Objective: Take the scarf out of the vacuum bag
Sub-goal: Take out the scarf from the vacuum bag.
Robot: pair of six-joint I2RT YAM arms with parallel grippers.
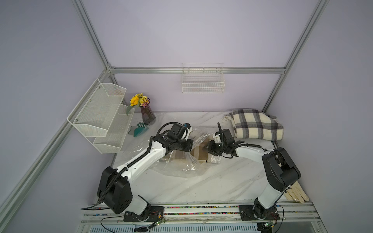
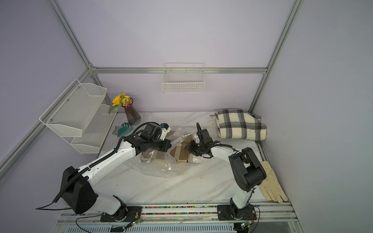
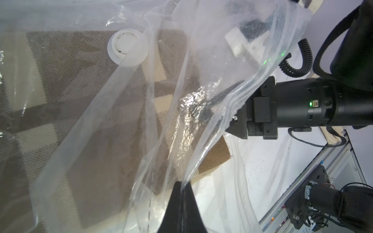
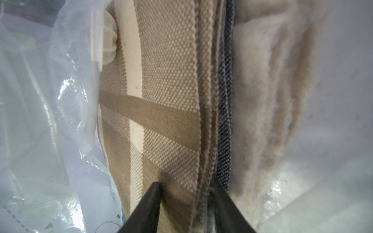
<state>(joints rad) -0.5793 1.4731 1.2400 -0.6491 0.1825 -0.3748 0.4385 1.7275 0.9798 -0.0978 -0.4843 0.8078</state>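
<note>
The vacuum bag [image 1: 177, 167] [image 2: 153, 167] lies crumpled in mid-table, clear and crinkly, with its round white valve cap [image 3: 127, 47] [image 4: 103, 38] on the upper face. Inside it is the scarf [image 1: 198, 154] [image 2: 179, 153] [image 4: 167, 100], folded, in tan and cream checks; one corner [image 3: 218, 153] pokes out of the bag mouth. My left gripper [image 3: 182, 184] is shut on the bag's upper plastic lip and holds it raised. My right gripper [image 1: 204, 149] [image 4: 185, 187] reaches into the mouth, its jaws part open around the scarf's folded edge layers.
A folded grey-and-cream plaid blanket [image 1: 256, 125] lies at the back right. A cream glove [image 2: 272, 187] lies by the right arm's base. At the back left are a flower vase [image 1: 146, 115], a teal object [image 1: 139, 129] and a white mesh shelf [image 1: 101, 115]. A wire basket [image 1: 202, 80] hangs on the back wall.
</note>
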